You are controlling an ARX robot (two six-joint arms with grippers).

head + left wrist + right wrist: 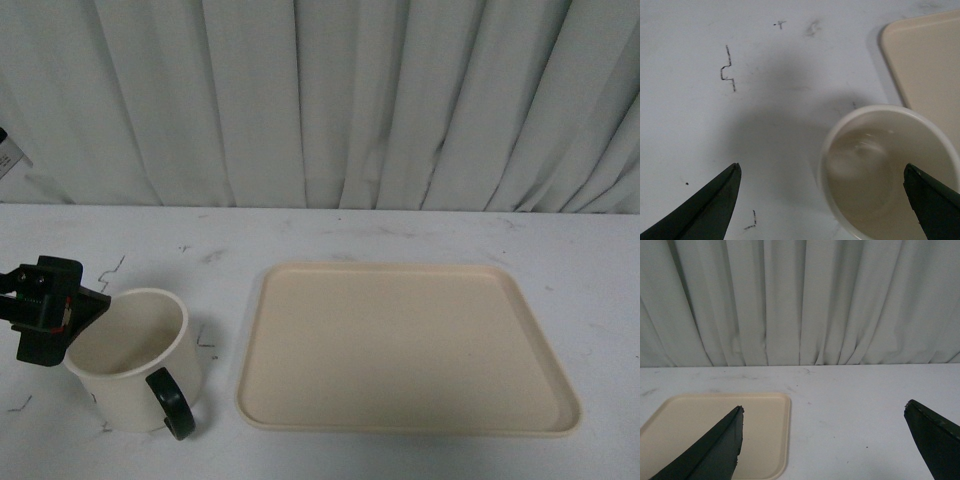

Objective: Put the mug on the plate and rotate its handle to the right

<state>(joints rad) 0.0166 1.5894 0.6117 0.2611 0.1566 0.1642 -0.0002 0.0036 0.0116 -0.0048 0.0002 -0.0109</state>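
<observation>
One finger in, one out: your left gripper [821, 169] straddles the mug [130, 362] rim spread wide, so pinch that stiff, slick-looking wall firmly; right gripper [823, 408] gapes empty.

The front view looks forward and somewhat down from the robot's body, across the counter [400, 235] to the curtain [300, 100]. The left wrist view looks steeply down from close above, between the spread fingers of the left end effector [821, 167]. It shares with the front view the mug [120, 400] beneath that end effector and one corner of the plate [400, 345]. The right wrist view looks low and level past the right end effector [824, 406], sharing plate and curtain ahead of it.
</observation>
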